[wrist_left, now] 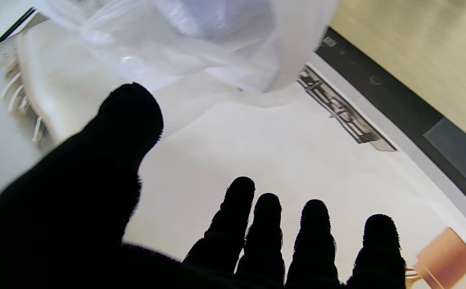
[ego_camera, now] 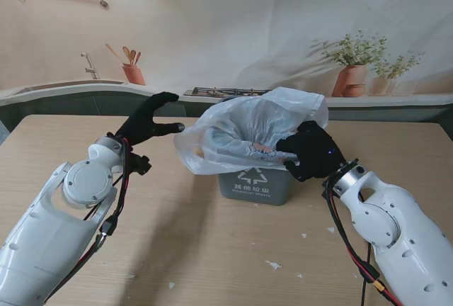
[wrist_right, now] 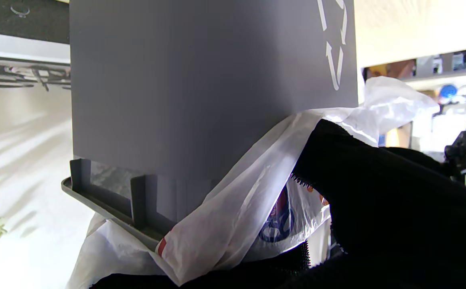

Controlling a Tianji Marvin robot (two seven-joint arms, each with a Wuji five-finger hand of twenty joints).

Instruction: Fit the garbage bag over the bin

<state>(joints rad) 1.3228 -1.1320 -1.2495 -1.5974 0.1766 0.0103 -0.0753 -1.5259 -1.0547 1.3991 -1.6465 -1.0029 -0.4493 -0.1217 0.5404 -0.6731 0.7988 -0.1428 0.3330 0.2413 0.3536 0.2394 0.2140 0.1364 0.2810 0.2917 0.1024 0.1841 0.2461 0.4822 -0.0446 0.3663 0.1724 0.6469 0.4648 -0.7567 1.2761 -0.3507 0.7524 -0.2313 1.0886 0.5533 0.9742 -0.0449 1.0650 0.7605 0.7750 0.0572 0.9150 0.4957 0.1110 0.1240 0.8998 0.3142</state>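
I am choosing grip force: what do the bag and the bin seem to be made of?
Garbage bag: thin translucent white plastic film, probably; it crumples and light passes through. Bin: rigid grey moulded plastic, matte, apparently; flat walls, ribbed rim, printed recycling mark.

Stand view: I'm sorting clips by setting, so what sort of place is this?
Probably a mock kitchen: the sink, stove and potted plants look printed on a backdrop. In front, a wooden table carries a grey bin with a garbage bag.
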